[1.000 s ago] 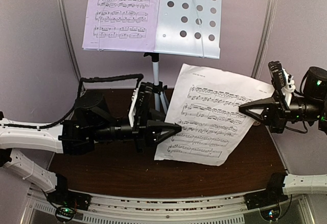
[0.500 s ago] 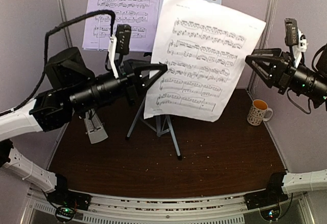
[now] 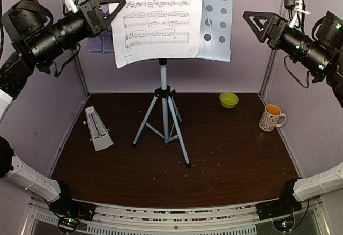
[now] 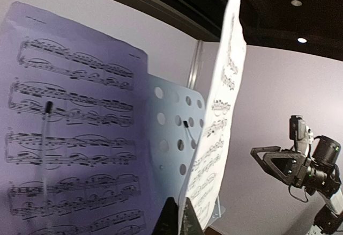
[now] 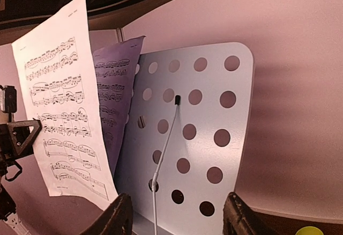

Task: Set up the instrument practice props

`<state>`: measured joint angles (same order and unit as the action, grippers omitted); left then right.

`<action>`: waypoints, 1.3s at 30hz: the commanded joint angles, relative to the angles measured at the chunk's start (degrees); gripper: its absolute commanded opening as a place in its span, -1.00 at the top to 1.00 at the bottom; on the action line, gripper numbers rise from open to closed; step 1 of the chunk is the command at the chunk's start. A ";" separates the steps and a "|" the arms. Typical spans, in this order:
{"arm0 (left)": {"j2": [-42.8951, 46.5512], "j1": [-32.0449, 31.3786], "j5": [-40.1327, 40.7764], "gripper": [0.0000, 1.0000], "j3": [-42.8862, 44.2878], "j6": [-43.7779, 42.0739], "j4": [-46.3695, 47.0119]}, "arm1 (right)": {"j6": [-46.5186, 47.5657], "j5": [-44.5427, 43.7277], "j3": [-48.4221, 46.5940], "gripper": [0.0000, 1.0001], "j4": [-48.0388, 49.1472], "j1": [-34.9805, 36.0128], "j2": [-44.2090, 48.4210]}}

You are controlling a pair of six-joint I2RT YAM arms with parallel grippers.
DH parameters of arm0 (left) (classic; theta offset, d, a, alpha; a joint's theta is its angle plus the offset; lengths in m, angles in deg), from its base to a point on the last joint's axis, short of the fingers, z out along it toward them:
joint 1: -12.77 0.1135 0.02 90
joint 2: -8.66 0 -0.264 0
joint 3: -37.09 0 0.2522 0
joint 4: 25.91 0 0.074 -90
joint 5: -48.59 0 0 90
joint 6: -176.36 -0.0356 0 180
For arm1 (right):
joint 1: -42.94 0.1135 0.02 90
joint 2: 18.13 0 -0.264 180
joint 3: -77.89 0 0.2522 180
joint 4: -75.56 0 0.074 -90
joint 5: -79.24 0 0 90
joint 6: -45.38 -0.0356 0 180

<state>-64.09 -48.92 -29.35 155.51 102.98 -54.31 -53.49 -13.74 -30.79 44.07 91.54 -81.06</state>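
Paper in hand: second sheet [image 3: 158, 17], pinched at its left edge, hanging in front of the stand's desk and not seated on it; lower edge curls free.
Left gripper [image 3: 122, 1]: jaws clamped flat on that edge. Wrist view sees the sheet edge-on, rising from the fingers [image 4: 170, 221].
Why edge grip: my read is that it keeps the print facing out and leaves the bottom free to drop onto the ledge.
Right gripper [image 3: 247, 16]: jaws parted, nothing between them, well apart from the sheet, aimed at the desk's bare right half. Probably there to steady the page or deal with the wire.
Music stand [image 3: 217, 20]: pale perforated metal desk, upright on silver tripod [image 3: 163, 111], mid-table toward the back.
First page [image 3: 102, 39]: already on the desk's left half, tinted lilac in shadow, wire arm across it.
Retainer wire [image 5: 163, 149]: lies against the bare half; the sheet likely has to go under it.
Metronome [image 3: 98, 129]: on the table left of the tripod, apart from it. Cover on or off: cannot tell.
Table [image 3: 230, 160]: dark brown, speckled with crumbs.
Extras: green bowl [image 3: 229, 100] and mug [image 3: 271, 118] at right rear, not part of the job.
Room: pale lilac-grey panel walls with metal posts on three sides.
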 commanded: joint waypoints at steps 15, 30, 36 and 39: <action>-6.08 5.18 5.30 1.00 11.51 -0.91 -6.59 | -5.68 -5.39 -19.17 -0.34 -6.38 0.91 -17.84; -7.93 5.18 4.33 1.00 12.39 -3.58 -4.94 | -7.76 -5.04 -25.89 -0.03 -7.61 0.98 -24.68; -7.50 5.18 4.29 1.00 11.96 -3.98 -3.70 | -9.18 -5.13 -26.17 0.19 -7.26 0.99 -25.52; -7.33 5.18 4.29 1.00 11.95 -4.29 -3.52 | -9.66 -5.32 -26.36 0.20 -7.23 0.97 -25.88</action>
<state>-71.81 -44.01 -24.61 166.64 99.95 -60.73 -61.88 -18.53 -55.53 35.91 92.18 -106.22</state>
